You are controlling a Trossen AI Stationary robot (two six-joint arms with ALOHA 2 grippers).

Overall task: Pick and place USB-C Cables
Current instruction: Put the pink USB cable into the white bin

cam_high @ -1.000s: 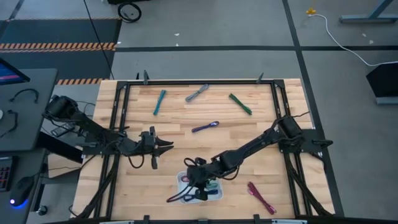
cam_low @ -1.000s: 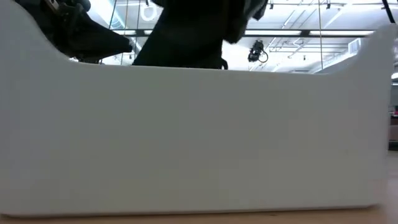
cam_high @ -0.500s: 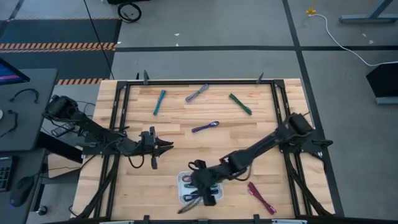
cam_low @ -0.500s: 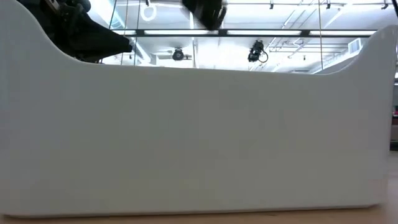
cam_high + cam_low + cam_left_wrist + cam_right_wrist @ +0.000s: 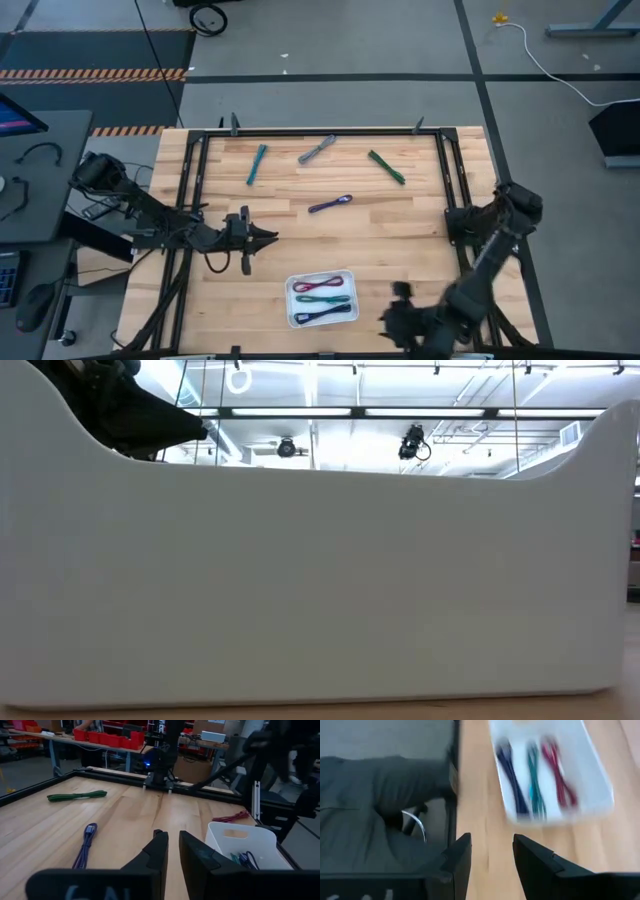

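Observation:
A white tray near the table's near edge holds three USB-C cables side by side: maroon, teal and dark purple. Teal, grey, green and purple cables lie flat on the wood. A magenta cable lies to the right of the tray. My right gripper hovers open and empty to the right of the tray, near the table's near edge. My left gripper hovers left of the table's middle, its fingers a narrow gap apart with nothing between them.
A black frame runs around the wooden table top. In the low view the tray's white wall fills nearly the whole picture. Bare wood lies between the tray and the far cables.
My right gripper has let go of the dark purple cable, which now lies in the tray beside the other two. The gripper has then swung away from the tray toward the table's near right corner.

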